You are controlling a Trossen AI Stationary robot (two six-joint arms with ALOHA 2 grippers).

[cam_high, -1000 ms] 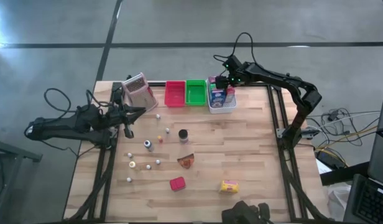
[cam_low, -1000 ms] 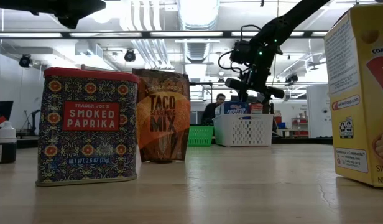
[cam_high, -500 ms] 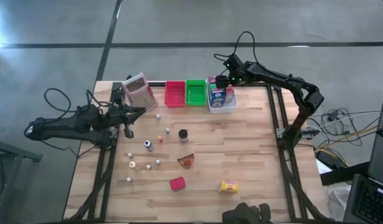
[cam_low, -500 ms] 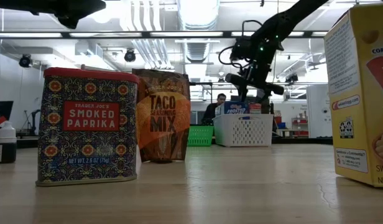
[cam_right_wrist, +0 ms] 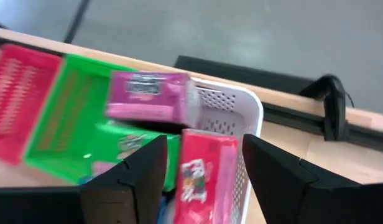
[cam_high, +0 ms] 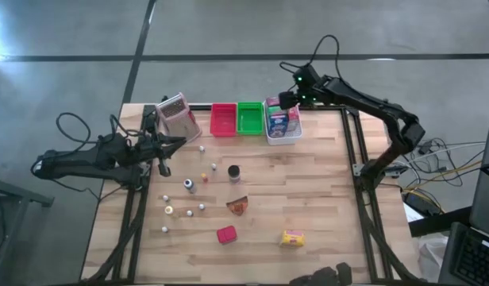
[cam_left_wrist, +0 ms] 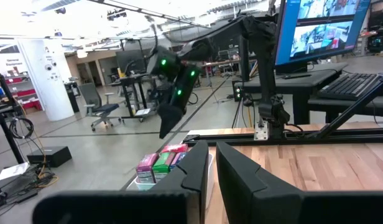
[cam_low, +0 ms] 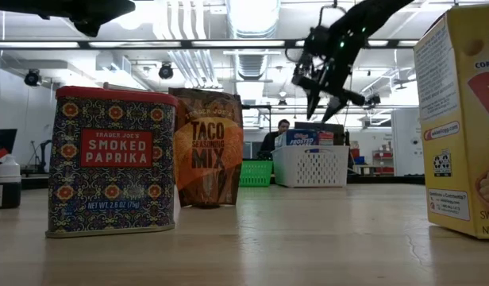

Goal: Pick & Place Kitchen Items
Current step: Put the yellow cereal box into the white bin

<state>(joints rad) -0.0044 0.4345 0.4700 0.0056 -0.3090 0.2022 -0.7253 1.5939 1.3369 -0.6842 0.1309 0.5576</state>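
My right gripper (cam_high: 286, 100) hangs open above the white tray (cam_high: 283, 137), its fingers slanting down, with nothing between them (cam_right_wrist: 204, 180). In the tray lie pink, green and red packets (cam_right_wrist: 148, 93). On the table's middle rest a dark jar (cam_high: 233, 171), an orange-brown wedge (cam_high: 238, 206), a red packet (cam_high: 226, 233), a yellow packet (cam_high: 292, 237) and several tiny pale bottles (cam_high: 189, 184). My left gripper (cam_high: 171, 144) waits shut and level over the table's left side, holding nothing.
A red tray (cam_high: 223, 119) and a green tray (cam_high: 249, 117) stand left of the white one along the far edge, and a tall patterned box (cam_high: 179, 117) stands left of them. In the low view a person (cam_low: 280, 131) sits far behind the table.
My right gripper has risen from just over the white tray's packets to well above it, shifting slightly toward the table's right, and its fingers have turned only slightly. The packets stay in the tray.
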